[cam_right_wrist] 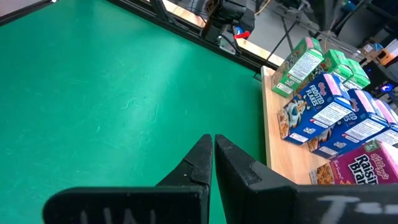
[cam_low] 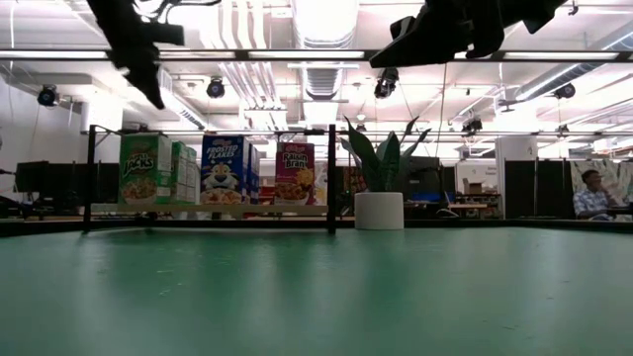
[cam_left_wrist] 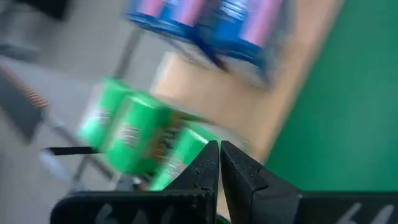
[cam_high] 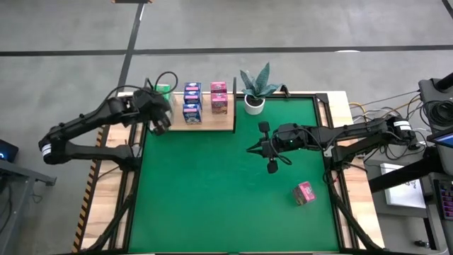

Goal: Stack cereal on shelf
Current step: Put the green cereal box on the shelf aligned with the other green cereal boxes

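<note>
The shelf (cam_high: 212,122), a light-wood board with black posts, lies at the table's far left. On it stand green cereal cartons (cam_low: 145,170), blue-and-white ones (cam_high: 192,103) and pink ones (cam_high: 219,98). One more pink carton (cam_high: 305,193) lies on the green table at the near right. My left gripper (cam_high: 161,127) hangs shut above the shelf's left end, slanting down beside the green cartons (cam_left_wrist: 134,134), with nothing between its fingers. My right gripper (cam_high: 250,149) is shut in mid-air over the table's middle and points left across the table.
A potted plant (cam_high: 255,91) stands just right of the shelf at the far edge. A black post (cam_low: 331,178) rises at the shelf's right end. Open green table lies between the shelf and the loose pink carton. A person (cam_low: 593,198) sits far off in the room.
</note>
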Controlling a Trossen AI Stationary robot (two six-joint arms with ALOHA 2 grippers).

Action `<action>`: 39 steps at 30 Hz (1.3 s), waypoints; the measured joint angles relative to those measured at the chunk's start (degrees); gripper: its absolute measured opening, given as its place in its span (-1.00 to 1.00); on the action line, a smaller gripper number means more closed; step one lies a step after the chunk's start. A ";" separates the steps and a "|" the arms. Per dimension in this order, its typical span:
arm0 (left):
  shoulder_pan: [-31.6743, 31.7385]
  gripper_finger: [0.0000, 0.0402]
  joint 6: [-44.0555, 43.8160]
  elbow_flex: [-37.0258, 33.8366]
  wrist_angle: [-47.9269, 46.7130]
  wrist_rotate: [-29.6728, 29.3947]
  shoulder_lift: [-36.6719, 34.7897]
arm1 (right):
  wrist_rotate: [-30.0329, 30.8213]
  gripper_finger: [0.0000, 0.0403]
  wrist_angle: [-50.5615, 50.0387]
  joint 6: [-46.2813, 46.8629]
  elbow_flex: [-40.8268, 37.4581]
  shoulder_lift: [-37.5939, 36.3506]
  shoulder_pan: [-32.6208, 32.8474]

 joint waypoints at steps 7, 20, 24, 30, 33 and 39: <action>-0.04 -1.00 1.60 -1.09 -3.76 8.85 0.41 | 0.02 -0.96 0.00 0.01 0.00 0.00 0.00; 0.02 -1.00 0.06 -6.17 1.23 -1.37 1.47 | 0.04 -0.96 0.00 -0.28 -0.02 0.00 0.00; -0.05 -1.00 -0.30 -6.17 1.21 -1.03 1.74 | 0.06 -0.96 0.02 -0.31 -0.02 0.00 0.00; -0.05 -1.00 -0.45 -6.90 1.61 1.17 1.97 | 0.06 -0.96 0.01 -0.37 -0.02 0.00 0.00; -0.03 -1.00 -0.42 -7.64 1.94 1.00 1.97 | 0.06 -0.96 0.02 -0.37 -0.02 0.00 0.00; -0.03 -1.00 -0.79 -7.73 3.11 0.31 2.01 | 0.08 -0.96 0.01 -0.39 -0.02 0.00 0.00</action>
